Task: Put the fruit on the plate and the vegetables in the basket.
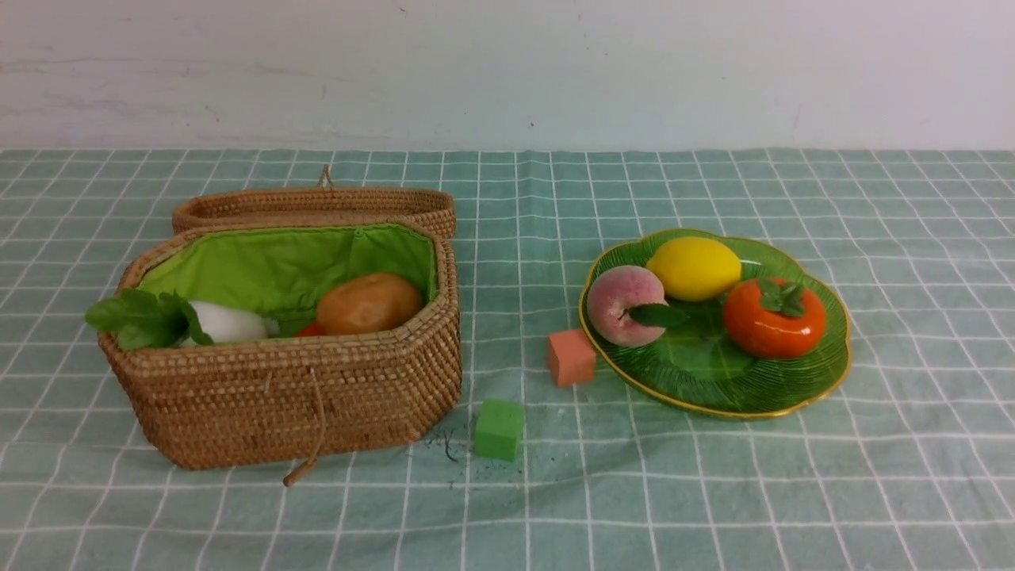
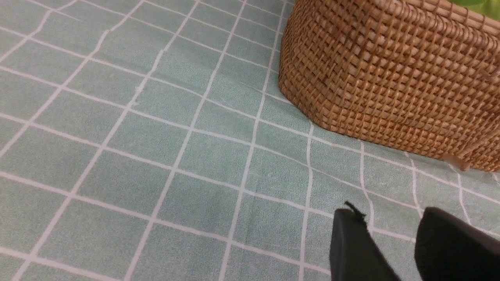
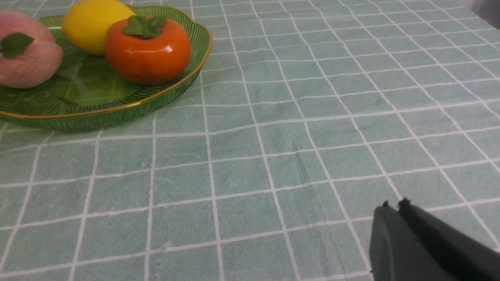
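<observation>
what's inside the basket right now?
In the basket: a white radish with leaves over the rim, a brown potato, and a sliver of something orange-red between them. The front wall hides anything lower; no eggplant is visible.

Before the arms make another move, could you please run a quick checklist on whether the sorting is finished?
1. Lemon, peach and persimmon on the green plate: ok.
2. Potato and white radish in the wicker basket: ok.
3. Carrot and eggplant in basket: cannot tell, mostly hidden.
4. Right gripper empty, jaws shut: ok.
5. Left gripper empty, jaws apart: ok.
</observation>
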You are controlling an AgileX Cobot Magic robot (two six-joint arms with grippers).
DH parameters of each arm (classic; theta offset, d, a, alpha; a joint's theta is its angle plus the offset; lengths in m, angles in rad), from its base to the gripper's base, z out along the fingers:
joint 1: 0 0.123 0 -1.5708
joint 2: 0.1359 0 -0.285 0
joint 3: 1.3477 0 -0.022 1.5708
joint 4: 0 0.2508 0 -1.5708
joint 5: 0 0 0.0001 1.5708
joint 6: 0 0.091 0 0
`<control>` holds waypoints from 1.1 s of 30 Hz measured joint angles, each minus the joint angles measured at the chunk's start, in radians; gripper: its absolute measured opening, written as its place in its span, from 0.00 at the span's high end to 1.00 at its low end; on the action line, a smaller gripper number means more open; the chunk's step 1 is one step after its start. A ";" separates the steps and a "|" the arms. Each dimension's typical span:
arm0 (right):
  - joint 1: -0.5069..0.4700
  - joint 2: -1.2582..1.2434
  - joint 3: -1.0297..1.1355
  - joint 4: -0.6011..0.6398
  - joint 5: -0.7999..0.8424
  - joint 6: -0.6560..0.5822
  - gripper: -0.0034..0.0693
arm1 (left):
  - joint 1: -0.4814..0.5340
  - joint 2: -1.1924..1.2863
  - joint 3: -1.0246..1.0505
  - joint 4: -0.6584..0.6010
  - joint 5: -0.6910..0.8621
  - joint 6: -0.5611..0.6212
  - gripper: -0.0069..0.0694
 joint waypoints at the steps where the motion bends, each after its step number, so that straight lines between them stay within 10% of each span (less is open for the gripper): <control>1: 0.000 0.000 0.000 0.000 0.000 0.000 0.92 | 0.000 0.000 0.000 0.000 0.000 0.000 0.60; 33: 0.000 0.000 0.000 -0.001 -0.001 0.002 0.86 | -0.111 0.000 0.000 0.000 -0.001 0.000 0.60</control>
